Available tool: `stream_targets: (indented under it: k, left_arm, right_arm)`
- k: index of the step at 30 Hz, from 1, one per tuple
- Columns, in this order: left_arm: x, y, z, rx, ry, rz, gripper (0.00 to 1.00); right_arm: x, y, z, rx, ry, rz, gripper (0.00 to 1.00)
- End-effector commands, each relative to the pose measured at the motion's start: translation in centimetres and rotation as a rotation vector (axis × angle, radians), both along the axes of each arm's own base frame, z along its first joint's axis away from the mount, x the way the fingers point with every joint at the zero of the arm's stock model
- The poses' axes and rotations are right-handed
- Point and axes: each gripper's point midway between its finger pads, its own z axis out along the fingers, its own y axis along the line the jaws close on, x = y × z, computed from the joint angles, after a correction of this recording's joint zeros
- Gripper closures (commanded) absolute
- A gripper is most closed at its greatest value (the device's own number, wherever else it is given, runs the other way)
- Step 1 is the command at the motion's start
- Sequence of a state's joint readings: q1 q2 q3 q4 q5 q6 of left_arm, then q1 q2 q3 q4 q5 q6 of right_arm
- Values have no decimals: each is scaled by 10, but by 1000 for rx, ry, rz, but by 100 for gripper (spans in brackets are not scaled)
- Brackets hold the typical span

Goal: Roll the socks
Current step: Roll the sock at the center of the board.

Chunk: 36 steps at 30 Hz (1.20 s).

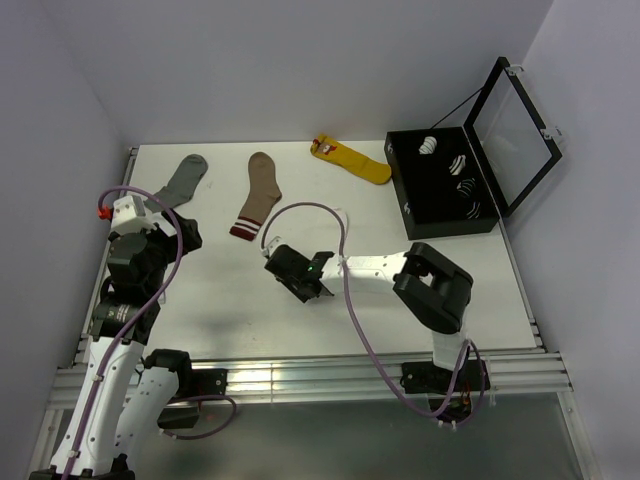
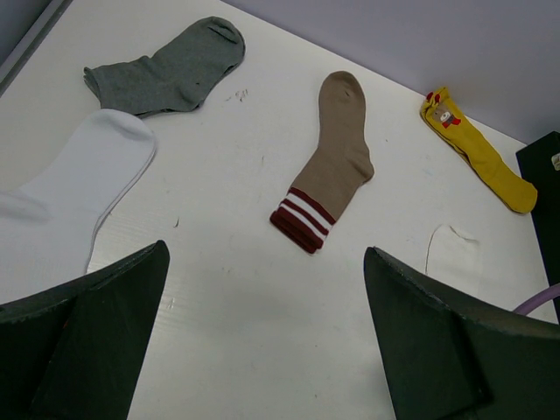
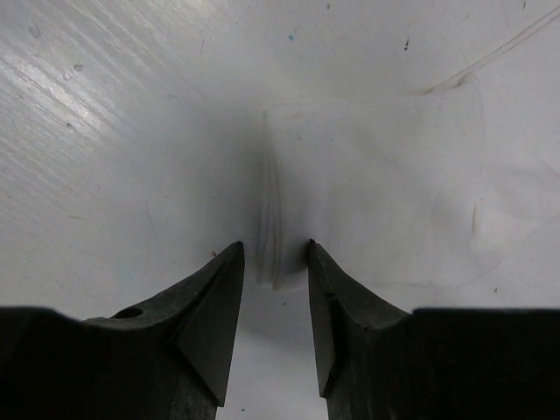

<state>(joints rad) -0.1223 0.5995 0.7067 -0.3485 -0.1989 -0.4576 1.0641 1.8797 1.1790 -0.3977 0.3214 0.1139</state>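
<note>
A plain white sock [image 2: 79,197] lies flat at the left in the left wrist view, just below the grey sock. A second white sock [image 2: 455,254] shows only as a faint outline to the right of the brown sock. In the right wrist view this sock [image 3: 376,192] lies flat, with faint grey lines along its near edge. My right gripper [image 3: 273,248] is low over the table [image 1: 305,285]. Its jaws stand a little apart, astride that edge. My left gripper [image 2: 265,249] is wide open and empty above bare table, at the left in the top view [image 1: 180,238].
A grey sock [image 1: 182,178], a brown sock with a maroon-and-white striped cuff [image 1: 258,195] and a yellow sock [image 1: 352,158] lie along the back of the table. A black box [image 1: 440,185] with its lid raised stands at the back right and holds rolled socks.
</note>
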Motion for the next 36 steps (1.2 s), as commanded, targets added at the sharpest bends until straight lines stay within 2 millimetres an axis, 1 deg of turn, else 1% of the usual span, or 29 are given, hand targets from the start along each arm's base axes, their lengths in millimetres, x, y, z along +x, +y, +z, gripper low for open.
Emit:
stream_targets:
  k: [1,5,6,8,10,11,13,16,17,18,20,21,22,24,26,27,28,29,32,33,34,35,36]
  left_arm:
    - [2,-3,5,0,-23,-15,1]
    - [2,-3,5,0,-23,-15,0]
    - [2,-3,5,0,-21,-16,1]
    - [3,-3,4,1,-19,-16,1]
    - [3,-3,4,-1,-18,-14,1]
    - [3,-4,4,-7,-17,-14,1]
    - [4,-6,4,-29,-12,-20,1]
    - [6,-19,2,-79,6,-68,1]
    - [7,-25,1,-97,14,-98,1]
    - [7,-29,-2,-112,30,-111,0]
    - [10,-36,-11,-149,67,-131,0]
    - [10,-41,-14,-166,82,-152,0]
    - [12,-44,-22,-191,108,-153,1]
    - [12,-53,-27,-225,128,-185,1]
    - [14,-63,-33,-266,140,-202,1]
    - [15,-67,-38,-292,154,-197,1]
    - [15,-75,-40,-303,159,-218,2]
    - [15,-79,-44,-310,168,-221,2]
    - [15,-100,-54,-344,202,-249,2]
    - [15,-107,-60,-365,227,-254,2]
    - [12,-117,-65,-373,247,-277,2]
    - [13,-123,-67,-386,249,-289,3]
    - [16,-124,-74,-398,264,-261,4]
  right_arm:
    - [0,-1,-6,-49,-5,-10,58]
    - [-2,-7,-14,-91,8,-20,64]
    - [-2,-8,-17,-99,10,-23,70]
    - [-3,-9,-20,-110,16,-28,77]
    - [-4,-9,-23,-106,24,-35,95]
    - [-4,-8,-21,-100,23,-37,100]
    - [-5,-2,-19,-69,36,-31,100]
    - [-9,13,-10,9,71,-17,100]
    - [-8,14,-9,30,85,-24,100]
    - [-11,22,-5,76,113,-12,100]
    - [-11,27,-1,120,138,-13,100]
    - [-7,29,5,156,143,-23,100]
    - [-9,32,6,185,171,-20,100]
    - [-4,36,13,243,188,-29,100]
    - [-6,43,20,329,242,-27,100]
    - [-3,38,18,353,271,-44,100]
    - [-6,41,24,399,303,-35,100]
    - [-3,44,27,441,317,-43,100]
    - [1,41,28,516,374,-60,100]
    - [0,38,25,528,393,-70,100]
    - [4,34,24,546,408,-83,100]
    - [3,37,26,581,433,-79,100]
    - [2,33,22,590,453,-88,100]
